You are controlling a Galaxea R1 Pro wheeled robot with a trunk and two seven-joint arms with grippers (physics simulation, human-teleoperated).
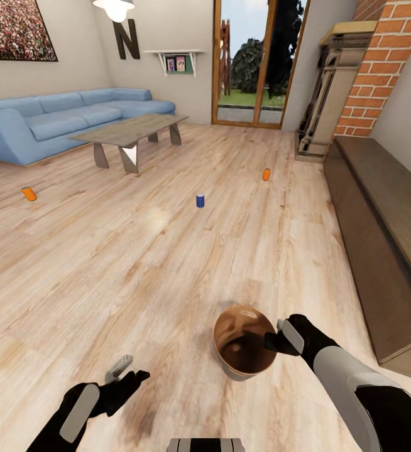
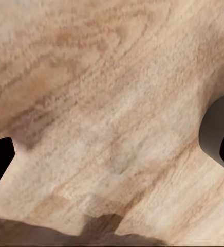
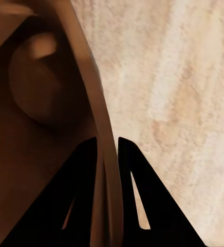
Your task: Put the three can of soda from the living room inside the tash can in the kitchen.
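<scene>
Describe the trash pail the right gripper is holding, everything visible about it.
The trash pail is a small round tapered container, grey outside and glossy copper-brown inside, with nothing visible in it. It is upright, slightly tilted, above the wood floor in front of the robot. The right gripper pinches its rim, one finger inside and one outside, as the right wrist view shows. Its dark round bottom shows there. Nothing else touches it.
</scene>
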